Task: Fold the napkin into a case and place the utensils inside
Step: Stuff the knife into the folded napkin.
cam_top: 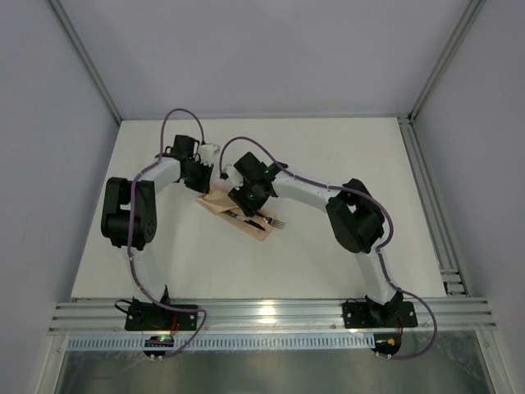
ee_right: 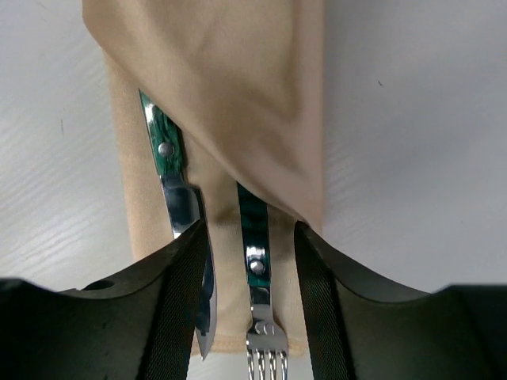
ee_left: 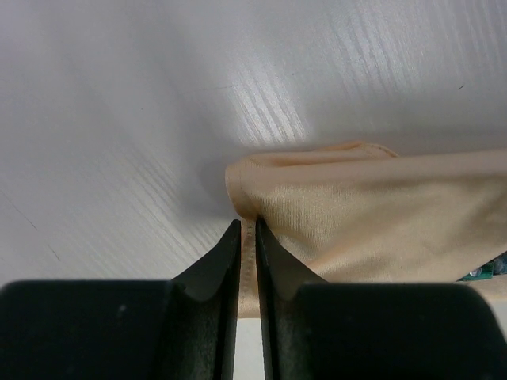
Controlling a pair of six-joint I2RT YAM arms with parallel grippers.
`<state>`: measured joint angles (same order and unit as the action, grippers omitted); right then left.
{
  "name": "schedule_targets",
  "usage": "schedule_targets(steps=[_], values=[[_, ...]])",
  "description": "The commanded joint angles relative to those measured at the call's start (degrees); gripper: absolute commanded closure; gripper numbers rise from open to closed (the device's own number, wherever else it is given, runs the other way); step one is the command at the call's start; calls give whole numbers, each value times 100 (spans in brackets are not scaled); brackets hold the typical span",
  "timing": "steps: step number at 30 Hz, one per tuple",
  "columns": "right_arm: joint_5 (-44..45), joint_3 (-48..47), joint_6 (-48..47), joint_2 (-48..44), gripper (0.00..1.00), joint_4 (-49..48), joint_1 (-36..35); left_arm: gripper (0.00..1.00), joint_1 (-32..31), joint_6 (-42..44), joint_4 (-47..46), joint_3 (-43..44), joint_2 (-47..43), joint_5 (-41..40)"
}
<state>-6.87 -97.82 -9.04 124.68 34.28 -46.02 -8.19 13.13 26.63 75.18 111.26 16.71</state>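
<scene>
The peach-tan napkin lies folded as a narrow case (cam_top: 220, 205) at mid-table, its diagonal flap (ee_right: 230, 95) lifted over the utensils. A green-handled fork (ee_right: 257, 273) and knife (ee_right: 181, 202) lie inside it, with their silvery ends sticking out at the near end (cam_top: 277, 222). My right gripper (ee_right: 249, 229) is open and straddles the fork's handle; the knife blade runs beside its left finger. At the case's far corner (ee_left: 261, 190), my left gripper (ee_left: 247, 224) is shut on a thin fold of the cloth. Only my right gripper hovers over the case.
The white table (cam_top: 353, 156) is walled at the back and both sides. An aluminium rail (cam_top: 262, 315) runs along the near edge, and another rail (cam_top: 428, 197) runs down the right side. Both arm bases stand on the near rail.
</scene>
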Motion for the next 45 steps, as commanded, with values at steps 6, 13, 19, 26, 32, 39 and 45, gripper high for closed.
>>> schedule_targets(steps=[6,13,19,26,32,39,45], values=[[658,912,630,-2271,48,-149,-39,87,10,120,-53,-82,-280,157],[919,3931,2886,-4152,58,-1457,479,86,10,120,-114,-196,-360,184],[-339,5843,4295,-4918,62,-3636,1164,85,10,138,-158,-276,-412,184],[-1070,6451,5210,-4427,69,-5219,1561,86,1,129,-167,-293,-456,227],[-1000,6600,5404,-4102,76,-5634,1552,86,1,129,-158,-346,-535,254],[-711,6679,5518,-4056,78,-5644,1552,87,10,111,-141,-319,-562,271],[-341,6680,5202,-4619,78,-4976,1552,87,10,120,-158,-337,-536,263]])
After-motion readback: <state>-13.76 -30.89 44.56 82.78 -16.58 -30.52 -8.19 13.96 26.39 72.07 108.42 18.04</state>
